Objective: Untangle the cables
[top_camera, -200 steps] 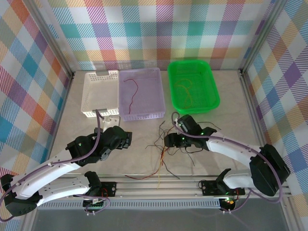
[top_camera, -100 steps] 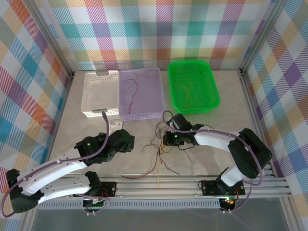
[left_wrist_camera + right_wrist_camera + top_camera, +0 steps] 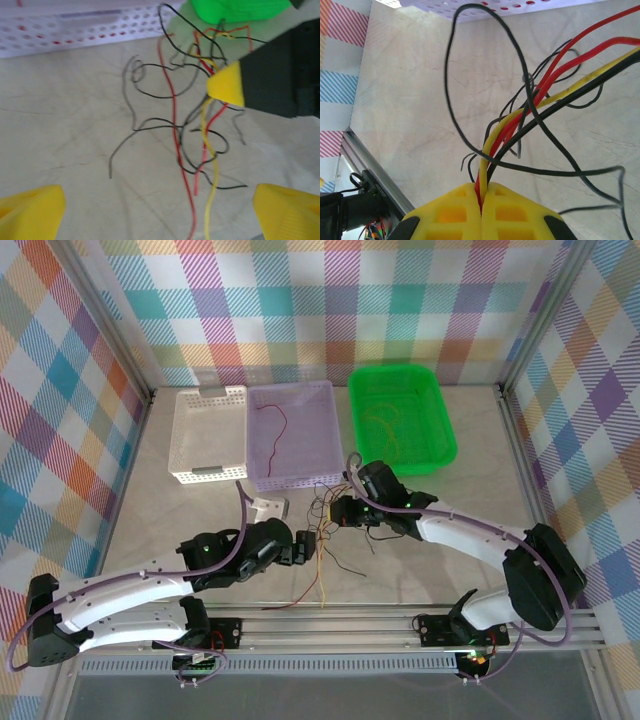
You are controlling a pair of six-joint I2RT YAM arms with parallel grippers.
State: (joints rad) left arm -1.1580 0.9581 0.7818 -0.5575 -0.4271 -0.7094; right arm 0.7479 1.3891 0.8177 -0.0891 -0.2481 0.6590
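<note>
Top cam: the cables are a loose tangle at centre frame, on the table btwn the two grippers, just below the lilac basket. The right gripper comes in from the right, tip at the upper edge of the bunch. The left gripper reaches in from lower left, tip close beside the tangle's left side.

Right wrist cam: right gripper at bottom centre, yellow fingers pressed together and pinching a red and a yellow strand of the cables. Whether a black one is caught too, can't tell. From the pinch the strands fan up and to the right. One black loop arcs to the top of frame, near the basket's edge.

Left wrist cam: left gripper spread wide, yellow fingertips in the bottom corners, holding nothing. Cables are centre-right, gathered at the right gripper's yellow tip in the upper right, red and yellow strands trailing to the bottom edge.

Elsewhere in the top cam:
- One red wire lies in the lilac basket.
- An orange-yellow wire lies in the green tray, upper right.
- White basket sits upper left.
</note>
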